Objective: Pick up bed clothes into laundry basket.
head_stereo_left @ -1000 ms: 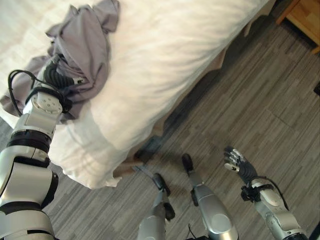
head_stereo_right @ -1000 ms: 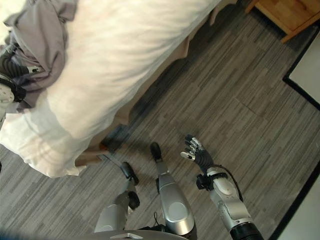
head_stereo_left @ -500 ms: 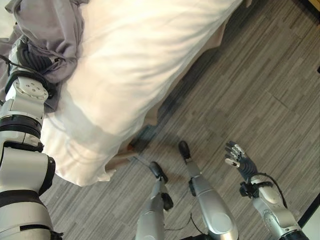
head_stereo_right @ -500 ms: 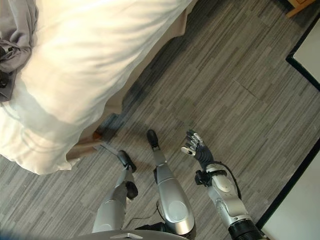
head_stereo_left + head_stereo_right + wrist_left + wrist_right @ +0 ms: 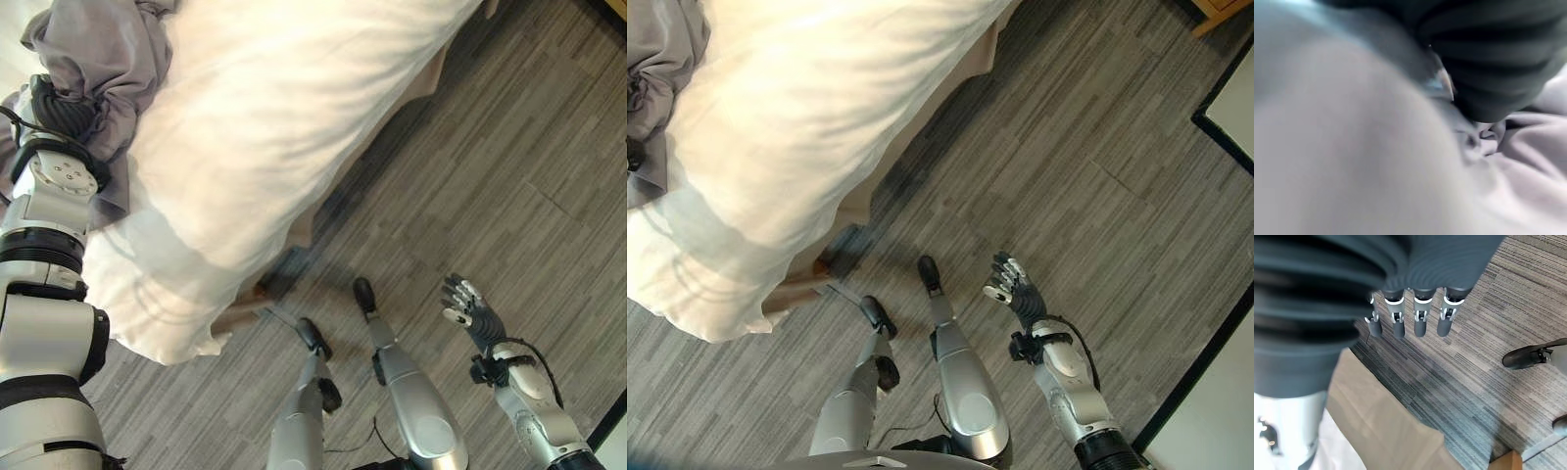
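A wide bed [image 5: 294, 127] under a white duvet [image 5: 255, 98] takes up most of the room, its tan base [image 5: 1381, 431] meeting grey plank floor [image 5: 509, 196]. Near the bed's foot-end corner lies a rumpled grey garment [image 5: 108, 49], bunched on top of the duvet. The left hand [image 5: 59, 108] is buried in those grey folds, and I cannot tell what its fingers are doing. The right hand [image 5: 470, 313] hangs over the floor, well away from the bed, fingers [image 5: 1420, 318] straight and relaxed, holding nothing.
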Controlling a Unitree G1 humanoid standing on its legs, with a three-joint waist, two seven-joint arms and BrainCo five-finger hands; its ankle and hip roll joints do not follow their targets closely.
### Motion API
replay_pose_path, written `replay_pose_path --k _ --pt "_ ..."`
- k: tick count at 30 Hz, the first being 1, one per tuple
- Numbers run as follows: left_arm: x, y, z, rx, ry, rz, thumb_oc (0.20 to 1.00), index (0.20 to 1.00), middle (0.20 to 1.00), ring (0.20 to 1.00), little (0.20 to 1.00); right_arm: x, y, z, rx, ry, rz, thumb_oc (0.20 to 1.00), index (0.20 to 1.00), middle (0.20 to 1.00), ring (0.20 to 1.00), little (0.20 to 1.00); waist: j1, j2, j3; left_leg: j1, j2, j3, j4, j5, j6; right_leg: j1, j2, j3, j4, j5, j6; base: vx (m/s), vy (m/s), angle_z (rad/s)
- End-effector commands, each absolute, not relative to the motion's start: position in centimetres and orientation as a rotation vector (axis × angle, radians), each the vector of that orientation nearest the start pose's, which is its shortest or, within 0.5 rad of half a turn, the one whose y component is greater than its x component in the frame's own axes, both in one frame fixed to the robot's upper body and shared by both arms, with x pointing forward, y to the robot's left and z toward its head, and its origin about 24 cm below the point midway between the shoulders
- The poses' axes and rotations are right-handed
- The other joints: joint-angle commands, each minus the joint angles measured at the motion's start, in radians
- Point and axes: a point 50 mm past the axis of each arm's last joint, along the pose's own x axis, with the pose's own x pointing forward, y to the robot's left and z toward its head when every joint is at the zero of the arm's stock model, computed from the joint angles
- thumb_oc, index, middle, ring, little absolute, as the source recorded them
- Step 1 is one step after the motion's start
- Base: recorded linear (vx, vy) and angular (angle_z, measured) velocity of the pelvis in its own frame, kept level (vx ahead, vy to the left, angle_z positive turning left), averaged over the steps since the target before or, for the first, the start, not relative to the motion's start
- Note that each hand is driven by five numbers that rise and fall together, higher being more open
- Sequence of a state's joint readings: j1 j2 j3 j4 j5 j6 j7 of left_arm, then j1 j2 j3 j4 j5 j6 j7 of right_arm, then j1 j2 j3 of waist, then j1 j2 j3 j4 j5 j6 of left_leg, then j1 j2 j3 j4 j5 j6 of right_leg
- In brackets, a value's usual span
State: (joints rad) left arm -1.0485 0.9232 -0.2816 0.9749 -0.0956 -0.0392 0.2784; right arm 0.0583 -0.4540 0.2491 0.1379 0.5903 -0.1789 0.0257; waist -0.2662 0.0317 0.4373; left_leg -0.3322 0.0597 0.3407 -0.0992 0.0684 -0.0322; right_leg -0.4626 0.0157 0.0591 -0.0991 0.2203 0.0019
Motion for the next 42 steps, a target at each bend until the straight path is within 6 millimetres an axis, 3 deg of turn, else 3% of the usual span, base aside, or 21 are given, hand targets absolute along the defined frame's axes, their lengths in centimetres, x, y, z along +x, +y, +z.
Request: replay_pose_path --k 1,2,3,9,14,17,22,24,27,29,30,31,34,38,42 --pt "37.3 30.3 23.9 0.433 -0.316 0.383 0.200 0.200 0.200 0.200 0.200 23.5 -19.8 2.3 0.129 0.052 0.122 1.000 1.000 1.000 1.000 1.000 -0.013 -0.020 -0.017 0.044 0.074 -0.086 0.012 0.020 -0.074 0.057 -0.057 0.006 0.021 -0.096 0.140 0.01 -0.001 0.09" --pt "37.3 30.3 23.9 0.433 -0.315 0.383 0.200 0.200 0.200 0.200 0.200 23.5 -19.9 2.3 0.128 0.053 0.123 1.000 1.000 1.000 1.000 1.000 -0.014 -0.019 -0.018 0.044 0.074 -0.086 0.012 0.019 -0.074 0.058 -0.057 0.006 0.020 -0.097 0.140 0.01 0.010 0.15" --pt "37.1 27.9 24.4 0.324 -0.423 0.285 0.200 0.200 0.200 0.200 0.200 23.7 -20.0 2.6 0.112 0.037 0.120 1.000 1.000 1.000 1.000 1.000 -0.010 -0.016 -0.030 0.056 0.072 -0.091 0.012 0.016 -0.074 0.070 -0.060 0.002 0.020 -0.099 0.139 0.01 0.010 0.18" --pt "35.6 22.2 24.6 0.093 -0.588 0.012 0.200 0.200 0.200 0.200 0.200 23.9 -20.1 2.4 0.068 0.041 0.115 1.000 1.000 1.000 1.000 1.000 0.003 0.003 -0.083 0.111 0.065 -0.109 0.012 0.003 -0.069 0.137 -0.074 -0.020 0.022 -0.117 0.138 0.04 -0.003 0.11" --pt "33.6 19.0 22.0 -0.069 -0.593 -0.161 0.200 0.200 0.200 0.200 0.200 23.6 -20.3 2.0 0.029 0.072 0.138 1.000 1.000 1.000 1.000 1.000 0.017 0.014 -0.156 0.195 0.063 -0.118 0.012 -0.019 -0.059 0.222 -0.080 -0.037 0.022 -0.144 0.132 0.10 0.010 0.06" --pt "32.7 18.6 20.5 -0.124 -0.566 -0.197 0.200 0.200 0.200 0.200 0.200 23.4 -20.2 1.8 0.016 0.085 0.161 1.000 1.000 1.000 1.000 1.000 0.023 0.016 -0.193 0.226 0.060 -0.119 0.012 -0.023 -0.056 0.258 -0.080 -0.040 0.021 -0.152 0.128 0.08 0.005 0.03" --pt "29.7 18.1 15.9 -0.294 -0.459 -0.273 0.200 0.200 0.200 0.200 0.200 22.9 -20.1 1.4 -0.011 0.115 0.195 1.000 1.000 1.000 1.000 1.000 0.043 0.018 -0.303 0.315 0.058 -0.132 0.012 -0.043 -0.046 0.353 -0.085 -0.053 0.029 -0.182 0.119 0.09 0.008 0.07" --pt "28.0 18.5 13.7 -0.277 -0.393 -0.272 0.200 0.200 0.200 0.200 0.200 23.2 -20.0 1.7 -0.021 0.100 0.197 1.000 1.000 1.000 1.000 1.000 0.056 0.014 -0.348 0.348 0.053 -0.141 0.012 -0.048 -0.039 0.382 -0.084 -0.054 0.042 -0.195 0.115 0.02 0.009 0.12" --pt "27.3 18.9 12.9 -0.282 -0.369 -0.250 0.200 0.200 0.200 0.200 0.200 23.2 -20.1 1.9 -0.016 0.089 0.189 1.000 1.000 1.000 1.000 1.000 0.060 0.012 -0.366 0.359 0.053 -0.145 0.012 -0.049 -0.038 0.392 -0.085 -0.058 0.047 -0.201 0.115 0.02 0.003 0.08" --pt "26.0 19.4 10.6 -0.344 -0.293 -0.208 0.200 0.200 0.200 0.200 0.200 23.1 -20.3 2.3 -0.002 0.066 0.166 1.000 1.000 1.000 1.000 1.000 0.069 0.006 -0.390 0.382 0.050 -0.151 0.012 -0.055 -0.034 0.413 -0.087 -0.059 0.059 -0.211 0.113 0.04 -0.004 0.10" --pt "23.7 20.2 6.8 -0.346 -0.158 -0.116 0.200 0.200 0.200 0.200 0.200 22.7 -20.7 2.7 0.039 0.039 0.115 1.000 1.000 1.000 1.000 1.000 0.083 0.001 -0.404 0.403 0.046 -0.162 0.012 -0.060 -0.027 0.438 -0.092 -0.069 0.082 -0.230 0.109 0.03 -0.010 0.08" --pt "23.7 20.2 6.7 -0.346 -0.157 -0.116 0.200 0.200 0.200 0.200 0.200 22.7 -20.8 2.6 0.039 0.040 0.114 1.000 1.000 1.000 1.000 1.000 0.082 0.001 -0.404 0.404 0.046 -0.162 0.012 -0.060 -0.026 0.439 -0.092 -0.070 0.082 -0.230 0.109 0.02 -0.015 0.15" --pt "21.4 20.3 2.1 -0.531 0.017 -0.003 0.200 0.200 0.200 0.200 0.200 22.2 -20.7 2.4 0.070 0.042 0.095 1.000 1.000 1.000 1.000 1.000 0.098 -0.002 -0.405 0.418 0.050 -0.157 0.012 -0.064 -0.022 0.445 -0.090 -0.081 0.093 -0.239 0.105 -0.02 -0.017 0.20" --pt "19.6 19.2 0.1 -0.613 0.100 0.000 0.200 0.200 0.200 0.200 0.200 21.3 -21.3 2.4 0.070 0.039 0.056 1.000 1.000 1.000 1.000 1.000 0.104 -0.007 -0.406 0.439 0.065 -0.143 0.012 -0.066 -0.022 0.449 -0.075 -0.083 0.117 -0.258 0.101 0.03 -0.057 -0.01" --pt "20.3 19.1 1.1 -0.534 0.072 -0.060 0.200 0.200 0.200 0.200 0.200 21.6 -21.8 2.8 0.068 0.011 0.029 1.000 1.000 1.000 1.000 1.000 0.089 -0.014 -0.395 0.437 0.087 -0.122 0.073 -0.077 -0.027 0.441 -0.057 -0.062 0.133 -0.265 0.089 0.02 -0.099 -0.08"
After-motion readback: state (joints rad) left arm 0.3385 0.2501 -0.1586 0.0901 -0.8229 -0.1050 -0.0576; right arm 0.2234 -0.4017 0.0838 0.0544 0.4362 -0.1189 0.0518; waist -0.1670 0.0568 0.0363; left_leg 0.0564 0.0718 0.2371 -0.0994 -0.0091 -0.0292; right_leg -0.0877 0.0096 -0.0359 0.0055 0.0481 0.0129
